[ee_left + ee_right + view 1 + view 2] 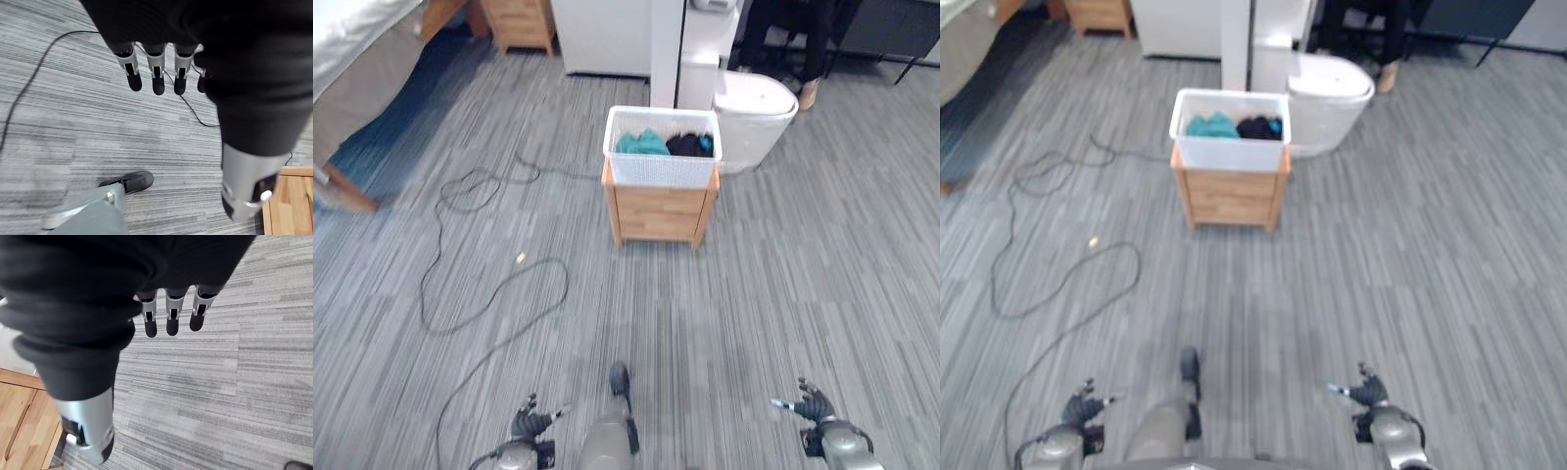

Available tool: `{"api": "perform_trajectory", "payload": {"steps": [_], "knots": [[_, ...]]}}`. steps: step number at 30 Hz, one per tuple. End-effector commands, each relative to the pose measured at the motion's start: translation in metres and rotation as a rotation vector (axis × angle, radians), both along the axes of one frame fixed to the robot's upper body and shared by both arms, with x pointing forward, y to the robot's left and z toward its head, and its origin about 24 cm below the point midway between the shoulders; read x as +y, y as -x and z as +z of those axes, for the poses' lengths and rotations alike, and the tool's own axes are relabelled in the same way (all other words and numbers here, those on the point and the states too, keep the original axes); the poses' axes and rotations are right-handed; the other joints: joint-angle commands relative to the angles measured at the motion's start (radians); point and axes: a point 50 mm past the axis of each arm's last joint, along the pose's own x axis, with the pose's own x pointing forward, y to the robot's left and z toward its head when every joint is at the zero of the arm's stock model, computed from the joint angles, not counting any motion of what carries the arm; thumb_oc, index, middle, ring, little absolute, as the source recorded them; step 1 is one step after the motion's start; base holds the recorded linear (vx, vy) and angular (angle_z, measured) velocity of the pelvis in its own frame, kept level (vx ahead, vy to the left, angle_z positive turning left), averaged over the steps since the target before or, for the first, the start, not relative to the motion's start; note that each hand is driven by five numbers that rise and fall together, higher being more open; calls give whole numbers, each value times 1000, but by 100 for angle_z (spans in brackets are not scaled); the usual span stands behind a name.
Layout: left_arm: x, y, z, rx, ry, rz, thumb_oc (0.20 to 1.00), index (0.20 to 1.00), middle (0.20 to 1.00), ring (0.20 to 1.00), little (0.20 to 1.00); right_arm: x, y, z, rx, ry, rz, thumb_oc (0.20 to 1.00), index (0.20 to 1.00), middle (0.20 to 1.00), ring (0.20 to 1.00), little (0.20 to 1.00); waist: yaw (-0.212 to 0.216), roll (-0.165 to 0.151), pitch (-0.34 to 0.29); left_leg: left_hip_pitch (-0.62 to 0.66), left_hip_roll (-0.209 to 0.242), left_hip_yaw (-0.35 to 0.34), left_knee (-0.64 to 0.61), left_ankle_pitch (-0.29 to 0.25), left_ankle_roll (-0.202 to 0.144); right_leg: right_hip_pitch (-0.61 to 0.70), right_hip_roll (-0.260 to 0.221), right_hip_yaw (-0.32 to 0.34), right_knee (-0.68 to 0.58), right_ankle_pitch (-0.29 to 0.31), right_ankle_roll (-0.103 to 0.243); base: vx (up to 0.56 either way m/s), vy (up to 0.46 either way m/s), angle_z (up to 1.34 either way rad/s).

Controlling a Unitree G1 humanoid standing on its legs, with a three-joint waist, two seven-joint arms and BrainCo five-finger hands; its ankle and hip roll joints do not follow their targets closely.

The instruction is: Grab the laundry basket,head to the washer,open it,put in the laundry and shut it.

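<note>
- Stretching across everything, grey striped floor [783, 274], with a bed [352, 39] edging in at the far left.
- Standing at the far wall, a white washer [607, 34], a white post beside it, and a white toilet just right of the stand.
- Sitting well ahead, centre of the floor, a small wooden stand [658, 211].
- Resting on top of that stand, the white laundry basket [661, 168], well apart from both hands.
- Lying inside the basket, teal laundry [641, 144] at left and dark laundry [688, 146] at right, touching.
- Hanging low at lower left, left hand [156, 73], fingers straight and relaxed, holding nothing.
- Hanging low at lower right, right hand [168, 316], fingers likewise straight, holding nothing.
- Showing at the far right, a person's legs and shoe [808, 93].
</note>
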Motion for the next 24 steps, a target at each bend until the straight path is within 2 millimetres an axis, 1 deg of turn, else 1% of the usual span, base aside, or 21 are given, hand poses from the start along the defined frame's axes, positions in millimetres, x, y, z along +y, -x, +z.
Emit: {"api": "perform_trajectory", "payload": {"steps": [1,3,4,6,7,8,9,11,13,14,15,16,17,18,19,20,21,22,23,24], "knots": [[12,-25,20,-91,-89,-76,1000,1000,1000,1000,1000,7,-38,23,-159,-15,45,1000,1000,1000,1000,1000,9,-22,12,-19,23,-13,129,-120,-47,-139,-51,13,201,101,69,372,303,-32],[16,-31,25,-111,-108,-71,1000,1000,1000,1000,1000,14,-48,28,-194,-28,65,1000,1000,1000,1000,1000,2,-21,24,0,6,-8,137,-162,-18,-219,-64,33,329,183,77,251,234,-1],[18,-32,26,-115,-114,-67,1000,1000,1000,1000,1000,18,-53,30,-207,-35,76,1000,1000,1000,1000,1000,-1,-15,31,22,0,-4,133,-180,-6,-265,-73,28,371,209,73,270,213,4],[18,-35,27,-124,-114,-61,1000,1000,1000,1000,1000,22,-58,33,-221,-36,98,1000,1000,1000,1000,1000,-13,3,46,88,-8,-3,106,-200,2,-342,-65,3,379,200,55,283,180,-15],[19,-35,27,-121,-115,-55,1000,1000,1000,1000,1000,22,-60,34,-224,-31,104,1000,1000,1000,1000,1000,-20,13,54,124,-10,-1,92,-212,4,-370,-63,-22,357,179,48,199,104,-25],[18,-35,27,-122,-115,-55,1000,1000,1000,1000,1000,22,-60,34,-224,-31,104,1000,1000,1000,1000,1000,-20,13,56,127,-10,-1,92,-212,4,-368,-63,-23,357,178,48,389,97,-18],[19,-33,25,-113,-109,-44,1000,1000,1000,1000,1000,21,-61,36,-231,-25,109,1000,1000,1000,1000,1000,-30,22,67,189,-15,-1,75,-255,-6,-395,-73,-82,281,132,51,386,48,18],[17,-31,23,-103,-100,-41,1000,1000,1000,1000,1000,19,-61,37,-232,-21,105,1000,1000,1000,1000,1000,-41,24,76,231,-21,0,61,-274,-10,-413,-76,-128,173,152,59,378,9,13],[14,-31,21,-96,-94,-46,1000,1000,1000,1000,1000,17,-60,36,-229,-22,93,1000,1000,1000,1000,1000,-56,24,81,270,-32,-10,44,-289,-16,-441,-59,-137,58,198,76,261,-43,-5],[14,-31,21,-96,-94,-46,1000,1000,1000,1000,1000,17,-60,37,-229,-21,93,1000,1000,1000,1000,1000,-56,26,82,272,-31,-10,43,-289,-16,-438,-58,-139,55,200,76,135,-62,15],[13,-31,21,-98,-92,-49,1000,1000,1000,1000,1000,16,-59,36,-226,-20,88,1000,1000,1000,1000,1000,-66,17,85,272,-42,-6,41,-275,-14,-464,-64,-136,10,241,78,240,-124,32],[12,-31,20,-96,-90,-53,1000,1000,1000,1000,1000,15,-56,34,-212,-22,81,1000,1000,1000,1000,1000,-76,21,87,302,-47,-20,29,-287,-25,-498,-66,-134,-57,282,97,430,-219,62],[10,-29,19,-93,-87,-60,1000,1000,1000,1000,1000,14,-53,32,-198,-17,83,1000,1000,1000,1000,1000,-81,22,86,327,-55,-34,26,-305,-29,-502,-71,-132,-85,302,105,411,-181,63],[10,-29,19,-93,-87,-60,1000,1000,1000,1000,1000,14,-53,32,-198,-17,83,1000,1000,1000,1000,1000,-81,22,86,328,-55,-35,26,-305,-29,-500,-70,-132,-86,302,105,314,-144,56],[9,-29,18,-89,-86,-67,1000,1000,1000,1000,1000,12,-50,30,-191,-15,79,1000,1000,1000,1000,1000,-83,18,78,346,-67,-45,28,-323,-31,-486,-73,-117,-94,317,104,246,-104,28],[7,-28,16,-84,-82,-69,1000,1000,1000,1000,1000,11,-49,30,-186,-13,79,1000,1000,1000,1000,1000,-86,18,68,362,-67,-48,31,-338,-35,-477,-75,-114,-87,328,99,246,-104,30],[7,-28,16,-84,-82,-69,1000,1000,1000,1000,1000,11,-49,30,-186,-13,79,1000,1000,1000,1000,1000,-86,19,69,362,-67,-48,31,-338,-35,-477,-75,-115,-87,328,99,372,-202,30],[2,-23,13,-76,-66,-73,1000,1000,1000,1000,1000,5,-45,29,-177,2,75,1000,1000,1000,1000,1000,-96,28,54,376,-45,-57,61,-360,-52,-463,-71,-109,-65,330,85,360,-236,30],[0,-23,12,-76,-57,-70,1000,1000,1000,1000,1000,2,-44,31,-181,12,72,1000,1000,1000,1000,1000,-100,34,45,377,-25,-51,88,-364,-72,-451,-70,-121,-66,327,78,448,-303,38],[-2,-21,11,-74,-45,-68,1000,1000,1000,1000,1000,-1,-44,32,-183,20,70,1000,1000,1000,1000,1000,-105,38,35,368,0,-45,133,-352,-90,-433,-64,-135,-73,320,67,201,-155,36]]}}
